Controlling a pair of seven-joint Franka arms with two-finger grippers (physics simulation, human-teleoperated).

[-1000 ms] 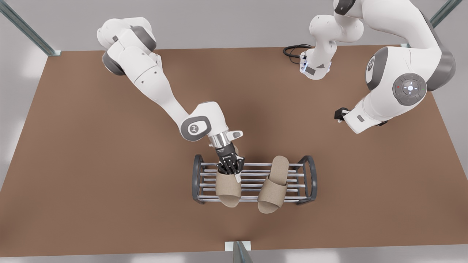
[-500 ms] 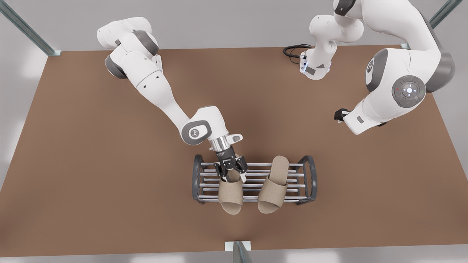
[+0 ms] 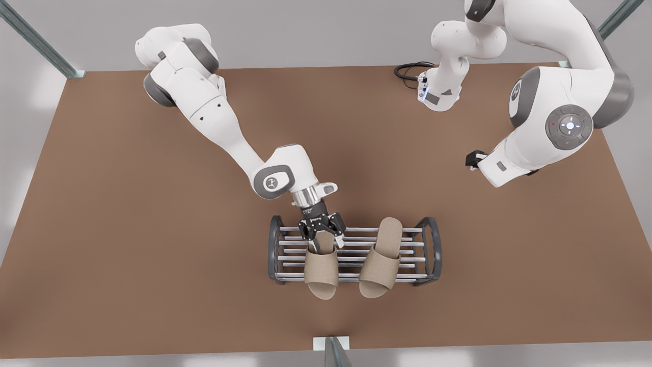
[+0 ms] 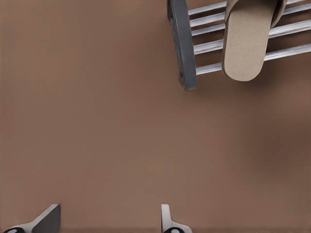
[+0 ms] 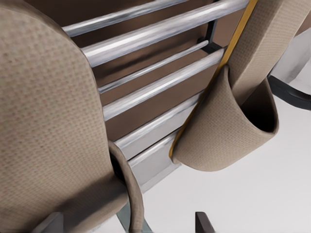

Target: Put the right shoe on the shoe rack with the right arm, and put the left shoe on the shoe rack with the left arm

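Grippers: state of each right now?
Right gripper: open, holding nothing, above the slipper on the shoe rack.
Left gripper: open, empty, over bare table.

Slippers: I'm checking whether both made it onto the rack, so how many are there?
2, both lying across the shoe rack: one slipper just below the open right gripper, the other slipper toward the front view's right.

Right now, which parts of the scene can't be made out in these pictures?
- Heel of the right shoe: front view, partly covered by the open right gripper above it.
- Left gripper: front view, mostly hidden behind its own wrist.
- Front band of the left shoe: left wrist view, cut off by the picture's edge.
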